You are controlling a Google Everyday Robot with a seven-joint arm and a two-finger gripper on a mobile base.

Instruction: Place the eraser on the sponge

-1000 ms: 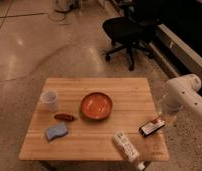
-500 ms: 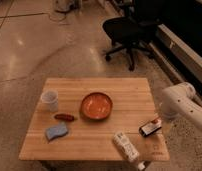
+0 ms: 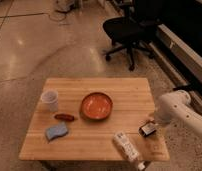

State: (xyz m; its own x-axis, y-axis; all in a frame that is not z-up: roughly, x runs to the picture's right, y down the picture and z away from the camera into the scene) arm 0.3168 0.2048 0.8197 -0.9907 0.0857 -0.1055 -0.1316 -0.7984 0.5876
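Note:
The eraser [image 3: 148,129], a small dark block with a white face and a red strip, lies near the table's right edge. The light blue sponge [image 3: 56,131] rests flat at the front left of the table, far from the eraser. My white arm [image 3: 175,107] reaches in from the right. Its gripper [image 3: 155,121] hangs just above and to the right of the eraser, open, with nothing in it. The dark fingers blend into the eraser's far end, so I cannot tell whether they touch it.
On the wooden table [image 3: 94,85] stand an orange bowl [image 3: 96,105] at the middle and a clear cup [image 3: 50,100] at the left. A dark red oblong thing [image 3: 64,117] lies by the sponge, a white bottle [image 3: 126,146] at the front right. A black office chair [image 3: 129,27] stands behind.
My arm has swung in from the right and come down, bringing the gripper close to the eraser. Nothing on the table has moved.

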